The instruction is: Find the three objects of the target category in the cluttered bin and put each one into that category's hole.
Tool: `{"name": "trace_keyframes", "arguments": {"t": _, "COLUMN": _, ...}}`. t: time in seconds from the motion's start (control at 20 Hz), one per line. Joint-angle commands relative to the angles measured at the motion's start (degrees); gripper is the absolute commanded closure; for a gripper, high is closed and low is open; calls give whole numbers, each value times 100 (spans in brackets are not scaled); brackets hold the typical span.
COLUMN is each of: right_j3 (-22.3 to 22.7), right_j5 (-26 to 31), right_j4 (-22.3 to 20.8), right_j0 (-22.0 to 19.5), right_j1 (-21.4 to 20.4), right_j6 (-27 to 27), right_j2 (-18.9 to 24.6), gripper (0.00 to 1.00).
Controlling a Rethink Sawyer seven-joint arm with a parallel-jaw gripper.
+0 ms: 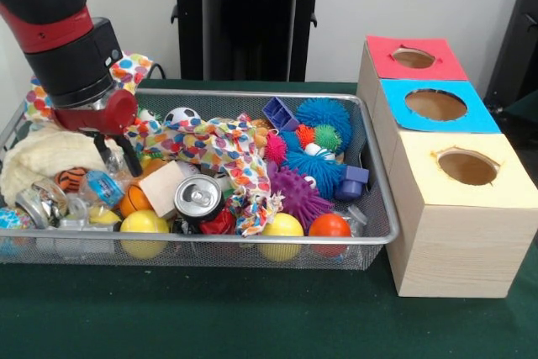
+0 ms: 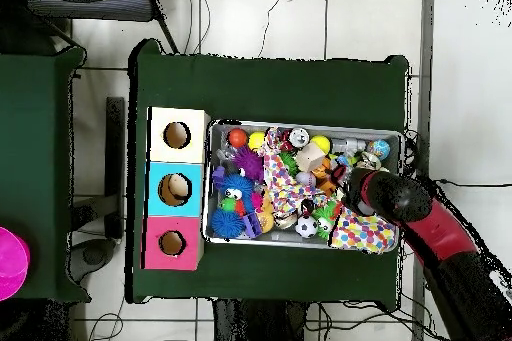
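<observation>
The red and black arm's tool (image 1: 115, 150) hung low over the left end of the silver wire-mesh bin (image 1: 370, 237) on the green desk (image 1: 252, 317). Its dark fingers (image 1: 130, 160) stood wide apart, gripping nothing. Just below lay an orange basketball-patterned ball (image 1: 72, 178) and a crushed clear plastic bottle (image 1: 102, 188); a silver drink can (image 1: 198, 197) lay near to the right. The polka-dot cloth (image 1: 227, 153) stretched across the middle. Right of the bin stood the wooden box with red (image 1: 414, 58), blue (image 1: 435, 105) and yellow (image 1: 467, 166) holes.
</observation>
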Motion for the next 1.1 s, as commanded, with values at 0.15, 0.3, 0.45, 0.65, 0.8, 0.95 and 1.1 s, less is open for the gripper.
{"name": "trace_keyframes", "arguments": {"t": 0.15, "right_j3": -260, "right_j5": -923, "right_j4": -474, "right_j0": 226, "right_j1": 205, "right_j6": 184, "right_j2": 442, "gripper": 100}}
{"name": "trace_keyframes", "arguments": {"t": 0.3, "right_j3": -356, "right_j5": -774, "right_j4": -381, "right_j0": 292, "right_j1": 214, "right_j6": 345, "right_j2": 376, "gripper": 100}}
{"name": "trace_keyframes", "arguments": {"t": 0.45, "right_j3": -378, "right_j5": -731, "right_j4": -341, "right_j0": 301, "right_j1": 225, "right_j6": 370, "right_j2": 366, "gripper": 100}}
{"name": "trace_keyframes", "arguments": {"t": 0.65, "right_j3": -340, "right_j5": -679, "right_j4": -321, "right_j0": 303, "right_j1": 163, "right_j6": 378, "right_j2": 361, "gripper": 100}}
{"name": "trace_keyframes", "arguments": {"t": 0.8, "right_j3": -122, "right_j5": -480, "right_j4": -319, "right_j0": 341, "right_j1": -230, "right_j6": 453, "right_j2": 240, "gripper": 100}}
{"name": "trace_keyframes", "arguments": {"t": 0.95, "right_j3": 209, "right_j5": -191, "right_j4": -268, "right_j0": 325, "right_j1": -750, "right_j6": 502, "right_j2": 166, "gripper": 100}}
{"name": "trace_keyframes", "arguments": {"t": 1.1, "right_j3": 546, "right_j5": 20, "right_j4": -241, "right_j0": 364, "right_j1": -1215, "right_j6": 590, "right_j2": 14, "gripper": 100}}
